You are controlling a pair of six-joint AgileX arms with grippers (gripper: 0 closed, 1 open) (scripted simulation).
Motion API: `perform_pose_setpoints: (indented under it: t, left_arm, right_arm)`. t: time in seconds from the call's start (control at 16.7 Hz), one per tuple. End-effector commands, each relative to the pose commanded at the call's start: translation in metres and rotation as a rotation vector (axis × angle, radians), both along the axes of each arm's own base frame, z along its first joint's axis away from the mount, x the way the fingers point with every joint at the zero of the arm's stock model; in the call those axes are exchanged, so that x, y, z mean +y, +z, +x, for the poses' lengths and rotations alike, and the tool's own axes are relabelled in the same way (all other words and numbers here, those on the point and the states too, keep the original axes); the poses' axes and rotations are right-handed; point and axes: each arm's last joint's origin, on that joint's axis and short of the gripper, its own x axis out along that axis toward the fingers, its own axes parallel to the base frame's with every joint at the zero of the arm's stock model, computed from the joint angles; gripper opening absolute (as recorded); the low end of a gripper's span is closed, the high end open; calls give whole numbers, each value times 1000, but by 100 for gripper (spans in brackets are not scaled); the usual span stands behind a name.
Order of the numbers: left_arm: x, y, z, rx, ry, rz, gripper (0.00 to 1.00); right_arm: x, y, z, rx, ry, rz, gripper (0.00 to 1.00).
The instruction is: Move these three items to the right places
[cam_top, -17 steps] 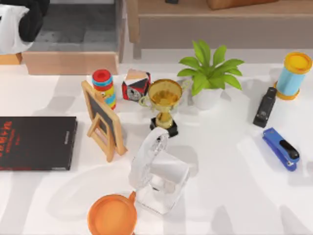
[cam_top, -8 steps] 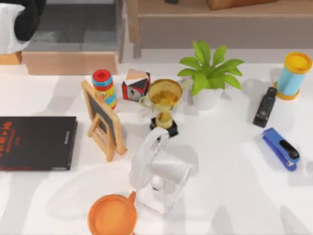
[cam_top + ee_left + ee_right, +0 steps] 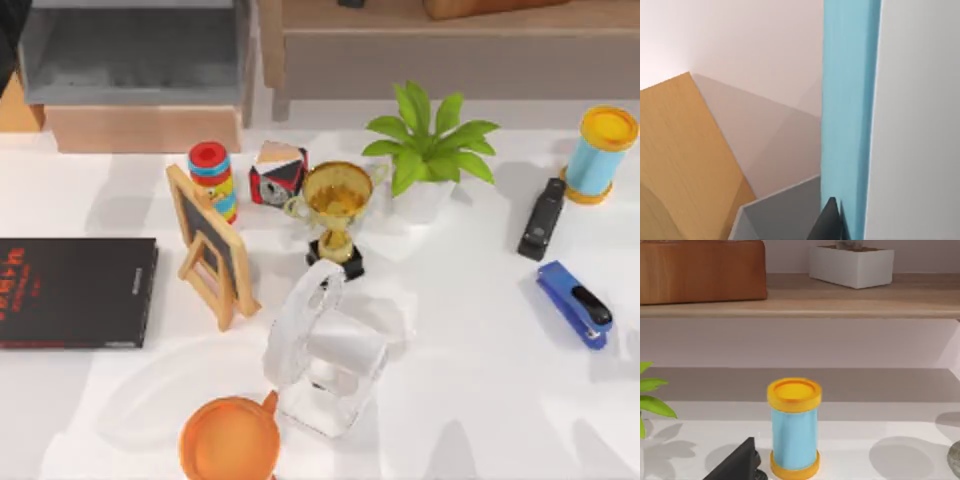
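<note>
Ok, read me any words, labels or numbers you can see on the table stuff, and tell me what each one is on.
Black book: red lettering along its left edge, too blurred to read.
Black, white and red cube: a printed pattern, no text I can make out.
Small chalkboard easel: blank.
Trophy, staplers, blue canister: no lettering I can see.

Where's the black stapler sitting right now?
In the top view the black stapler lies on the table's right side, just below-left of the blue cylinder with yellow caps and above the blue stapler.
</note>
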Motion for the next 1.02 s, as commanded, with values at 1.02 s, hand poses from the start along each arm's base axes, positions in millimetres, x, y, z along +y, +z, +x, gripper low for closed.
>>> perform_pose_setpoints:
  t: [1.02]
  left_arm:
    - [53, -218, -191, 512, -183, 1167, 0]
  right_arm:
    - [0, 0, 0, 0, 0, 0, 100]
